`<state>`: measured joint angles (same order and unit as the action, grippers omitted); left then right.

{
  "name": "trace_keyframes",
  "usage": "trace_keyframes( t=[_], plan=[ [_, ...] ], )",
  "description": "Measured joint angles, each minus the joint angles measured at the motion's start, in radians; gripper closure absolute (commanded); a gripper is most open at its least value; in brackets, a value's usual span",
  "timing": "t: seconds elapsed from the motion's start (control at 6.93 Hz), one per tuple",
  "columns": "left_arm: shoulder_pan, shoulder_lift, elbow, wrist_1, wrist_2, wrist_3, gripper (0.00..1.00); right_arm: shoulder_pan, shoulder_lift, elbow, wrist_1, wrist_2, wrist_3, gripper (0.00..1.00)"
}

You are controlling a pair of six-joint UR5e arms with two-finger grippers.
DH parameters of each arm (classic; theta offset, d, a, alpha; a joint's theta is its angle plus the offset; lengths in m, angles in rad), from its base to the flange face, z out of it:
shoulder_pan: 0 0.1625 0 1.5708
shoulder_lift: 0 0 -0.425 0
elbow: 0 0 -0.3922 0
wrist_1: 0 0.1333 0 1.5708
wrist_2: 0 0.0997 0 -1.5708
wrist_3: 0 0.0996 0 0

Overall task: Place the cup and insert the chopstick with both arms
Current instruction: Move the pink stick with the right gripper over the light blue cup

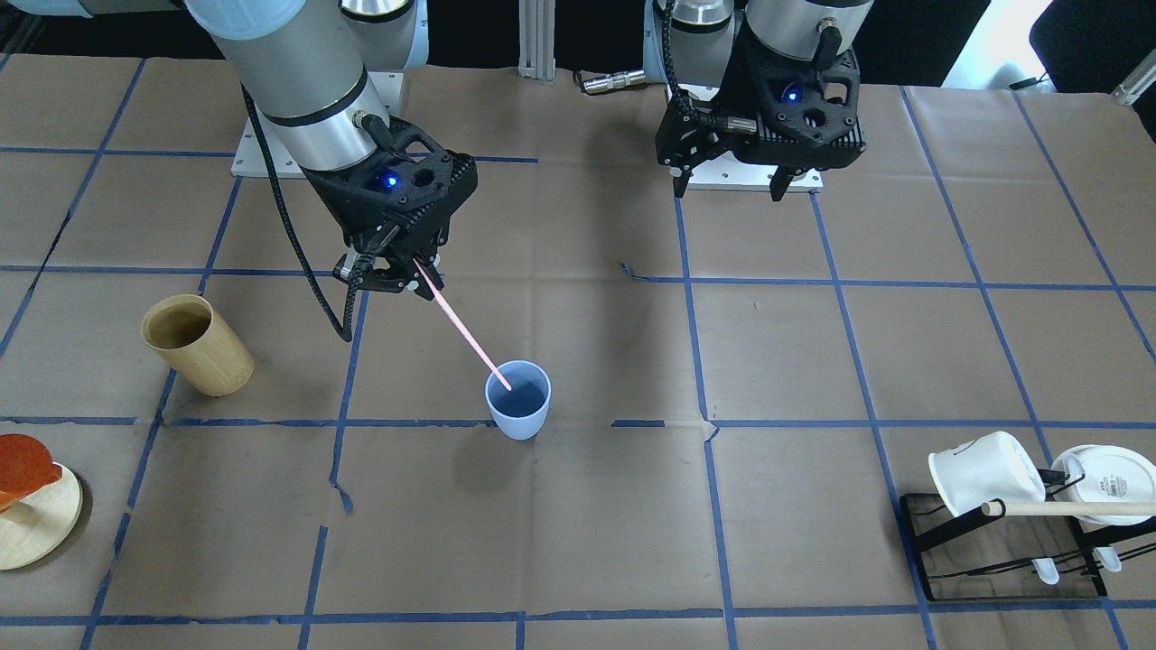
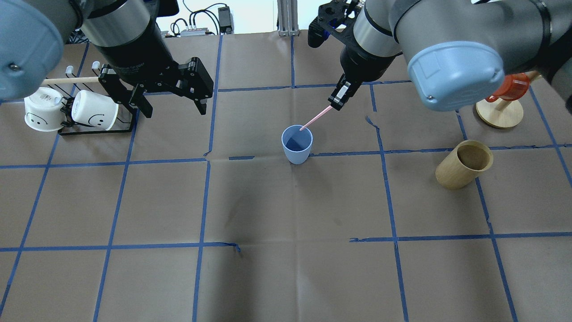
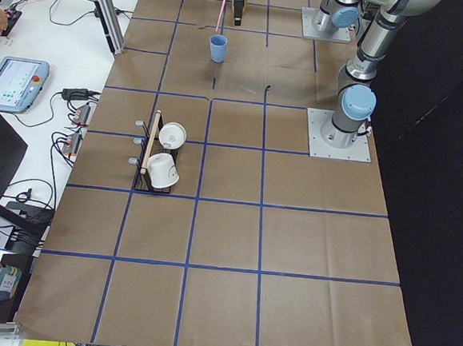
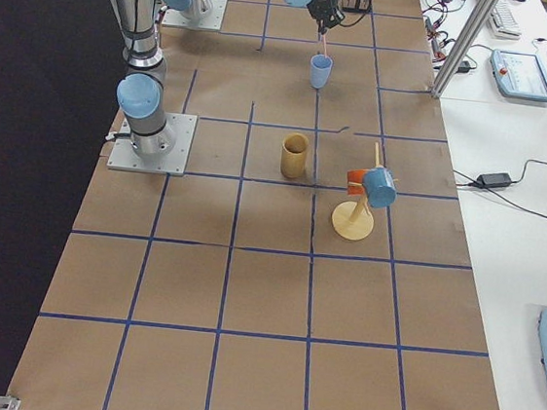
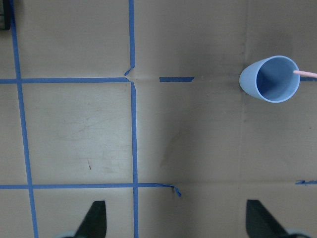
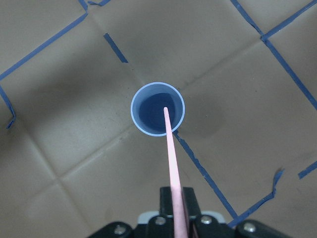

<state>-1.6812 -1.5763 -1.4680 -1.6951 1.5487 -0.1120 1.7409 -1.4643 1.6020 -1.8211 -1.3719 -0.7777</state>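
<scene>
The light blue cup (image 1: 518, 399) stands upright near the table's middle; it also shows in the overhead view (image 2: 296, 144), the left wrist view (image 5: 270, 79) and the right wrist view (image 6: 157, 109). My right gripper (image 1: 421, 282) (image 2: 337, 100) is shut on the upper end of the pale pink chopstick (image 1: 467, 336) (image 2: 316, 118) (image 6: 171, 153). The stick slants down and its tip is over or just inside the cup's mouth. My left gripper (image 1: 728, 188) (image 2: 172, 108) is open and empty, well away from the cup, above the table near its base.
A tan wooden cup (image 2: 464, 164) stands on my right side. An orange piece on a round wooden stand (image 2: 500, 105) is behind it. A black rack (image 2: 96, 127) with two white mugs (image 2: 91, 115) and a wooden rod (image 2: 67, 80) is on my far left.
</scene>
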Motion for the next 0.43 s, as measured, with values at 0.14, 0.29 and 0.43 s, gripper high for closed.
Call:
trace_keyframes(
  t=[0.14, 0.29, 0.43],
  plan=[
    [0.0, 0.0, 0.0, 0.0, 0.001, 0.0, 0.0, 0.004, 0.006, 0.019, -0.022, 0.0, 0.001, 0.96],
    [0.0, 0.0, 0.0, 0.0, 0.002, 0.0, 0.0, 0.01, 0.009, 0.043, -0.051, 0.0, 0.001, 0.96],
    [0.0, 0.001, 0.0, 0.0, 0.003, 0.0, 0.0, 0.019, 0.011, 0.063, -0.075, -0.002, 0.0, 0.93]
  ],
)
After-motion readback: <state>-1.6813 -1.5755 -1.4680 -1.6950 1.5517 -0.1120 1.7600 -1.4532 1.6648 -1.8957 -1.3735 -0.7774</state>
